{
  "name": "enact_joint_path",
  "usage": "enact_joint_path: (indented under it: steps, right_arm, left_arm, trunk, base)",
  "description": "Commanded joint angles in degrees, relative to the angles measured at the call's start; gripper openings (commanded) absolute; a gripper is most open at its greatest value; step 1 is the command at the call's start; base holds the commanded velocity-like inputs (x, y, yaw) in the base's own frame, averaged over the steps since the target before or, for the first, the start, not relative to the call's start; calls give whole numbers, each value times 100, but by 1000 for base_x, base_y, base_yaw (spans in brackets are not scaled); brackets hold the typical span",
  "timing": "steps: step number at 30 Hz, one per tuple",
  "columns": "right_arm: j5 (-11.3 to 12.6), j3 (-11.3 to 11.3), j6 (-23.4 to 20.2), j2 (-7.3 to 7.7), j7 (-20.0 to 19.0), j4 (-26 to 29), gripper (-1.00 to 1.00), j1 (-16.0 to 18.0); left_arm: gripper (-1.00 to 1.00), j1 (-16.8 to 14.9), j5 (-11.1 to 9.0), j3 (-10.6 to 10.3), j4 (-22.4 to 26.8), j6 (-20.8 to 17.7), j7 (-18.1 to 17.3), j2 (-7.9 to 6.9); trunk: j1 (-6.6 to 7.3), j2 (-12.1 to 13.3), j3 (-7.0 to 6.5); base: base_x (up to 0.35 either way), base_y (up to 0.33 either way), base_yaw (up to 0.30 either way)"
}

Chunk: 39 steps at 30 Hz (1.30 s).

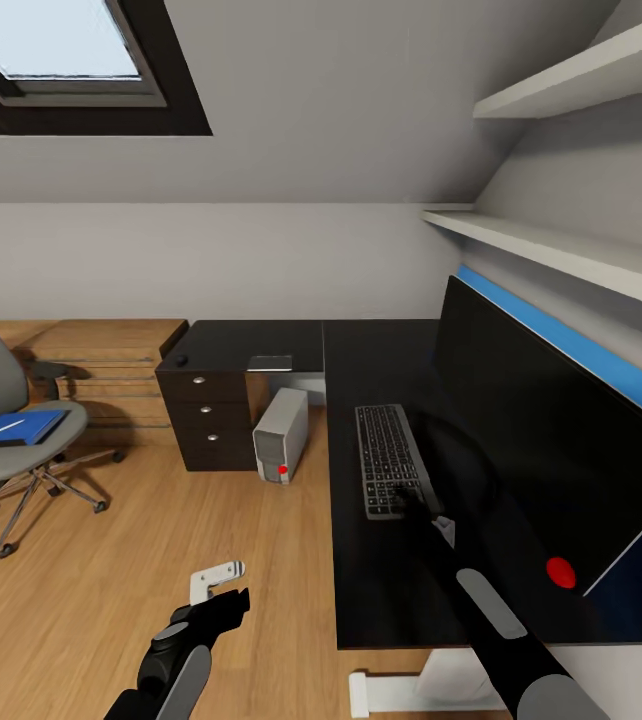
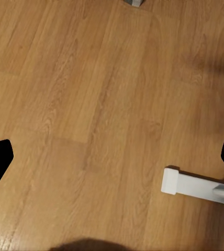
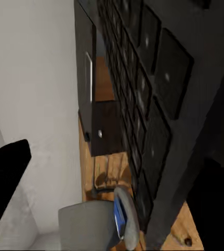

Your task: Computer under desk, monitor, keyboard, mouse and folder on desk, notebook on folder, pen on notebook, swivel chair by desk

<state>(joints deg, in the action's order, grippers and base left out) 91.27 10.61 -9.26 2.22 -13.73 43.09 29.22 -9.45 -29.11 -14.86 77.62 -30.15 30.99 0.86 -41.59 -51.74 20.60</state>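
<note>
Slim dark grey keyboard lies on glossy black desk, its near edge under the right gripper's fingers. Their spread cannot be told. Left gripper fingers apart above the wood floor.

Even, soft daylight; skylight bright, washed pale. Glossy desk mirrors monitor, faint sheen. Soft shadow under swivel chair. Head view stretched at edges. Right wrist view dim, keyboard close, blurred. Left wrist view: floor evenly lit, dark shadow at one edge.

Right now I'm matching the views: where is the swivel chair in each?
Head view: swivel chair at far left.
Right wrist view: its grey seat, past the keyboard.
Left wrist view: wood floor.
Shared landmark: blue folder on the seat.
</note>
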Motion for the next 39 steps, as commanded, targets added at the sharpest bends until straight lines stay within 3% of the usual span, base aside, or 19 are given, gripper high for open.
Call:
enact_joint_path:
  steps: [1, 39]
  right_arm:
    - [58, 20, -5, 6, -16, -2, 100, 4]
    - [34, 20, 8, 6, -25, -2, 100, 4]
  left_arm:
    - [100, -4, -60, -8, 7, -7, 57, 0]
    - [100, -4, -51, -8, 7, 1, 56, -7]
  trunk:
    - [-1, -5, 7]
    - [-1, -5, 7]
  base:
    - [0, 0, 0]
    - [-27, -30, 0]
